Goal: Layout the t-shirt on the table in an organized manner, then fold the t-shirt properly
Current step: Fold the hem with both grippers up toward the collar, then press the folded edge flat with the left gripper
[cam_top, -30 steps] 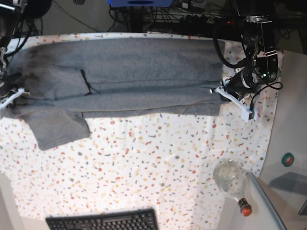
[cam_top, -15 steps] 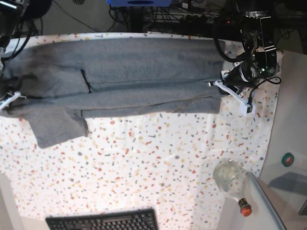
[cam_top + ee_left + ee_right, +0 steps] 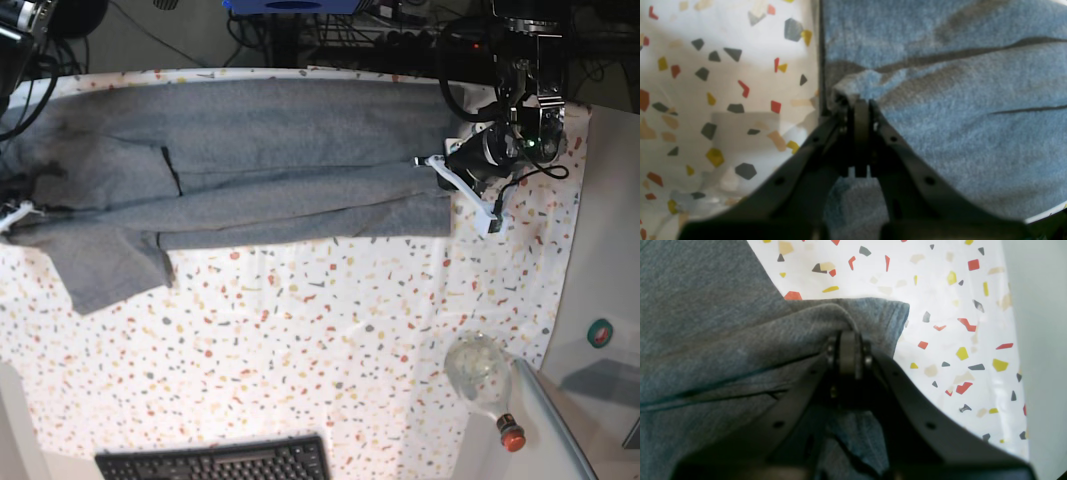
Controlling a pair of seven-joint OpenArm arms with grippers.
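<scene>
Now spread lengthwise along the far edge of the table, the grey t-shirt, reaching almost from one short side to the other, with its near long portion doubled over onto itself so a straight crease runs the length of the cloth

At the end on the right of the base view, left gripper clamped tight on the corner of the folded layer, jaws pressed together with a small bunch of fabric pinched between the tips and a few wrinkles fanning away from the pinch; speckled tablecloth bare just beside that hem

At the opposite end, right gripper likewise squeezed closed on the shirt, gathering a ridge of cloth at the hem, one corner of the fabric poking out past the tips over the flecked cover; in the base view only a sliver of this gripper peeking in at the frame edge

One short sleeve hanging out below the fold near that same end, lying flat and angled toward the near edge

Near the front right corner a clear bottle with a red cap, lying on its side, well apart from the shirt; a black keyboard at the front edge
</scene>
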